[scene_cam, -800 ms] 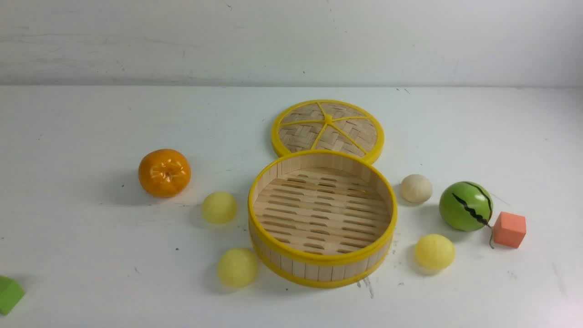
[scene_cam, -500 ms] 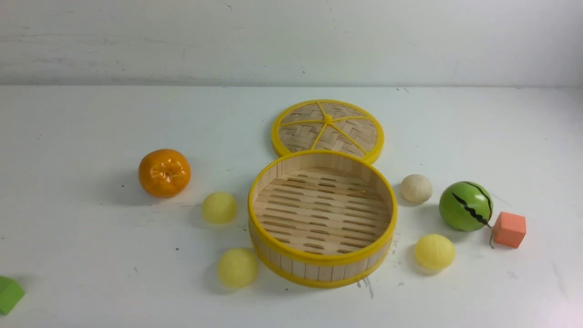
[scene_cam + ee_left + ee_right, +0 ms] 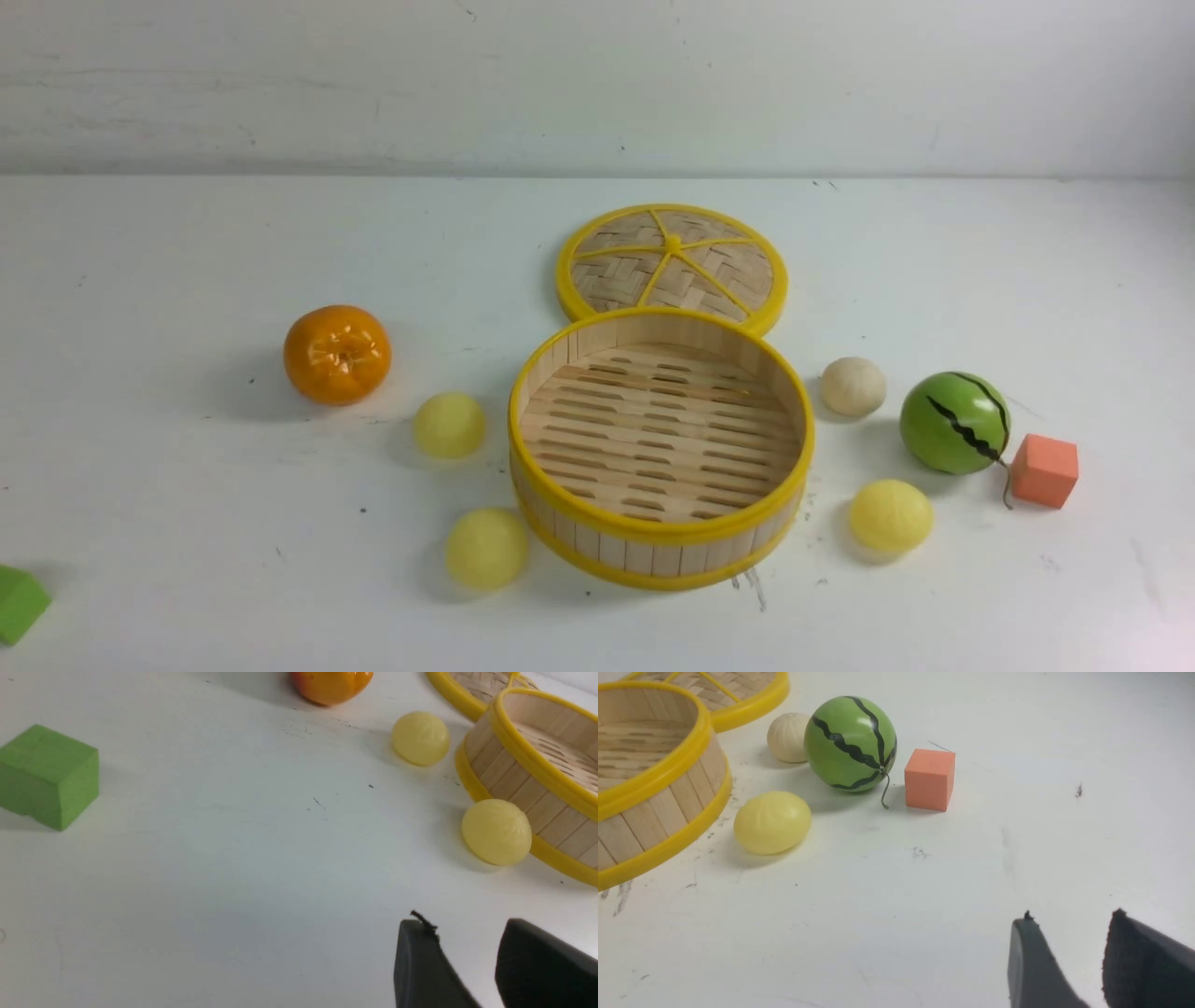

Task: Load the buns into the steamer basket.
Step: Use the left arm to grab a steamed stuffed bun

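Note:
The steamer basket (image 3: pixel 660 536) stands at the table's middle with nothing inside it. Two pale yellow buns (image 3: pixel 449 425) (image 3: pixel 485 548) lie on its left. On its right lie a cream-white bun (image 3: pixel 852 385) and a third yellow bun (image 3: pixel 891 515). Neither arm shows in the front view. In the left wrist view my left gripper (image 3: pixel 467 926) is open over bare table, short of the nearer yellow bun (image 3: pixel 496 831). In the right wrist view my right gripper (image 3: pixel 1069 919) is open, well apart from the yellow bun (image 3: pixel 772 821) and the white one (image 3: pixel 787 737).
The flat woven lid (image 3: pixel 672 266) lies behind the basket. An orange (image 3: pixel 336 354) sits far left, a green block (image 3: pixel 17 602) at the front left edge. A striped green ball (image 3: pixel 954 422) and an orange cube (image 3: pixel 1044 469) stand right of the white bun.

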Controlling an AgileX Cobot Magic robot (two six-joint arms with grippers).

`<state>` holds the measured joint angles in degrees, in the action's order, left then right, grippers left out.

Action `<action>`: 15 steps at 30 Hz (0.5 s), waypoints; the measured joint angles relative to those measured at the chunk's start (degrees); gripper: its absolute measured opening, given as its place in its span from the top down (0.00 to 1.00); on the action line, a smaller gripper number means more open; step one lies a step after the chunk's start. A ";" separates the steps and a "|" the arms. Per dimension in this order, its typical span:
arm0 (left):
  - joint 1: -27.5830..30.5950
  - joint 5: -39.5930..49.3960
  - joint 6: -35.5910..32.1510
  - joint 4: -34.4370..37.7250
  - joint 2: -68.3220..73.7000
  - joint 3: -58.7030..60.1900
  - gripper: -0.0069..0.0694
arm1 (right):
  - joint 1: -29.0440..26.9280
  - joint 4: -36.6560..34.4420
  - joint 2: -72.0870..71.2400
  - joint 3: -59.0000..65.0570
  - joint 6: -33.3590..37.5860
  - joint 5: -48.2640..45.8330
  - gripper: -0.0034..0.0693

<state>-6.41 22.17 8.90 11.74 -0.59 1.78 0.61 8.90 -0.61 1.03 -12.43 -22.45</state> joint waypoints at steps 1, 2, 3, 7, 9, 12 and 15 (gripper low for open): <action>0.00 0.00 0.00 0.00 0.00 0.00 0.60 | 0.00 0.00 0.00 0.00 0.00 0.00 0.62; 0.00 -0.43 0.00 -0.06 0.00 0.00 0.60 | 0.00 0.00 0.00 0.00 0.00 0.00 0.62; 0.00 -1.39 0.17 0.02 0.00 0.00 0.60 | 0.00 0.00 0.00 0.00 0.00 0.00 0.62; 0.00 -9.03 6.23 9.70 0.00 0.00 0.60 | 0.00 0.00 0.00 0.00 0.00 0.00 0.62; 0.00 -12.88 10.52 16.68 0.00 0.00 0.60 | 0.00 0.00 0.00 0.00 0.00 0.00 0.62; 0.00 -18.56 13.73 23.98 0.00 0.00 0.60 | 0.00 0.00 0.00 0.00 0.00 0.00 0.62; 0.00 -22.17 14.93 26.46 0.00 -0.32 0.62 | 0.00 0.00 0.00 0.00 0.00 0.00 0.62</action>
<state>-6.41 0.00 23.82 38.20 -0.59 1.47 0.61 8.90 -0.61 1.03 -12.43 -22.45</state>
